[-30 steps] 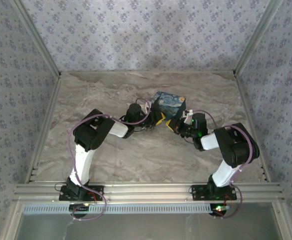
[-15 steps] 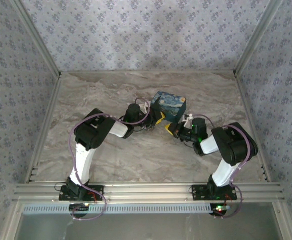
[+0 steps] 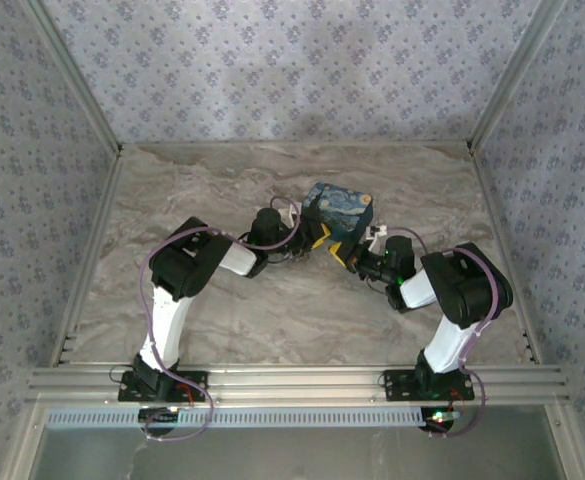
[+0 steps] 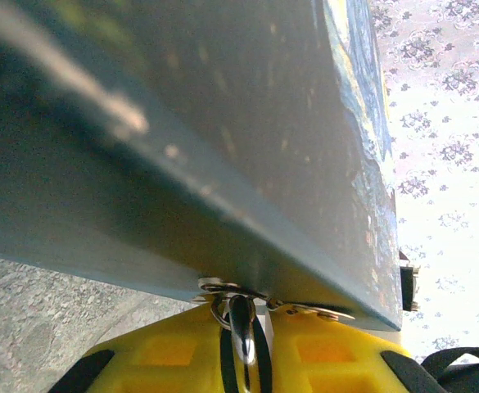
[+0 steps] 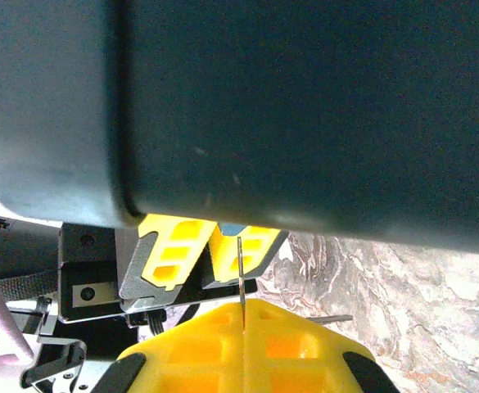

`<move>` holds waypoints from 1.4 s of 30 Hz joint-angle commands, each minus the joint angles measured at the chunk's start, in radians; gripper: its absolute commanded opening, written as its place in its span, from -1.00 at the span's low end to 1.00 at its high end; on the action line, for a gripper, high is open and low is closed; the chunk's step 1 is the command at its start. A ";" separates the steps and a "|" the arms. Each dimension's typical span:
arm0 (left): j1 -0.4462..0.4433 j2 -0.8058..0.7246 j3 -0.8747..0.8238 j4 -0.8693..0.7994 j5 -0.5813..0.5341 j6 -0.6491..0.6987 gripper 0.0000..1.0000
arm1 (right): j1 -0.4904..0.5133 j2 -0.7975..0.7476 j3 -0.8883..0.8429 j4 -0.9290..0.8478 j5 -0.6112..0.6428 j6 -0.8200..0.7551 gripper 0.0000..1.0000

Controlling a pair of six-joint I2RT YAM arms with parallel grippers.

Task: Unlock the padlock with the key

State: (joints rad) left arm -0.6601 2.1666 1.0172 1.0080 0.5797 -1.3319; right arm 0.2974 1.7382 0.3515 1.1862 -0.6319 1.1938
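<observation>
You had the padlock (image 3: 338, 210) mid-table toward the far side, left gripper (image 3: 319, 239) clenched on its metal loop (image 4: 239, 315), right gripper (image 3: 345, 256) pinching the key (image 5: 241, 278) close to it, apparently not yet unlocked.

There is one padlock (image 3: 338, 210) on one table (image 3: 222, 180). Two arms meet at it, the left arm (image 3: 177, 270) and the right arm (image 3: 462, 290). That gives two claws: the left claw (image 3: 318, 239) gripping the padlock at the painted box's front and the right claw (image 3: 345, 256) just beside its near corner. Near the box's dark sides are one metal loop (image 4: 239, 321) and one thin key (image 5: 241, 274).
</observation>
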 commanded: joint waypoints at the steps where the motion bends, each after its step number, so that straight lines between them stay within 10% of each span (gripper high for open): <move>1: 0.002 0.035 -0.014 -0.021 0.024 -0.047 -0.63 | 0.000 0.017 -0.008 0.056 0.021 0.018 -1.00; 42: 0.002 0.051 -0.019 0.024 0.024 -0.076 -0.63 | -0.011 0.087 0.025 0.151 0.032 0.087 -1.00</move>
State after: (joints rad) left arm -0.6590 2.1807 1.0172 1.0527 0.5800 -1.3655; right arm 0.2924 1.8076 0.3523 1.3224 -0.6155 1.2728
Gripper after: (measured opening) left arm 0.187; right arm 0.064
